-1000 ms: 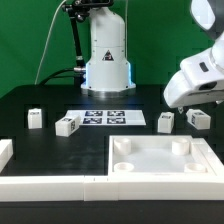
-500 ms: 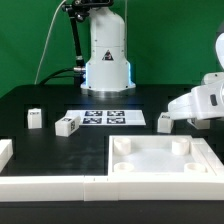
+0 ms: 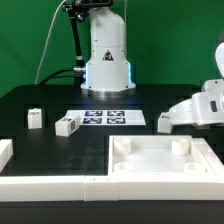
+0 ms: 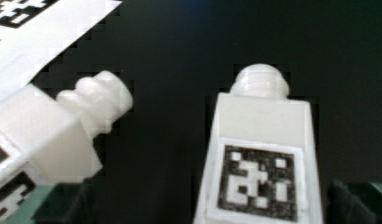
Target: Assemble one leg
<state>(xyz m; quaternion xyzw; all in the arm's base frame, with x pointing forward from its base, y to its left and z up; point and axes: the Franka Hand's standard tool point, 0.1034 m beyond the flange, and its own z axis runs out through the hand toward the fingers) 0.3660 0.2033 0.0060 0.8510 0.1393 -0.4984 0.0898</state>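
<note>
Four small white legs lie on the black table. In the exterior view I see one leg (image 3: 35,118) at the left, one (image 3: 67,125) beside the marker board and one (image 3: 164,121) at the right. The fourth is hidden behind my arm's white hand (image 3: 205,105). In the wrist view a leg with a fiducial tag (image 4: 259,140) lies straight under the camera, its threaded tip pointing away. A second leg (image 4: 63,120) lies beside it. My gripper (image 4: 209,205) is open, with dim fingers on either side of the tagged leg, not touching it.
The large white tray (image 3: 160,160) with corner sockets sits at the front right. White border bars (image 3: 50,185) run along the front left. The marker board (image 3: 103,117) lies mid-table and shows in a corner of the wrist view (image 4: 46,30). The robot base (image 3: 107,55) stands behind.
My arm has come down at the exterior view's right, from a little above the table to just over the two right legs, and now covers the rightmost one.
</note>
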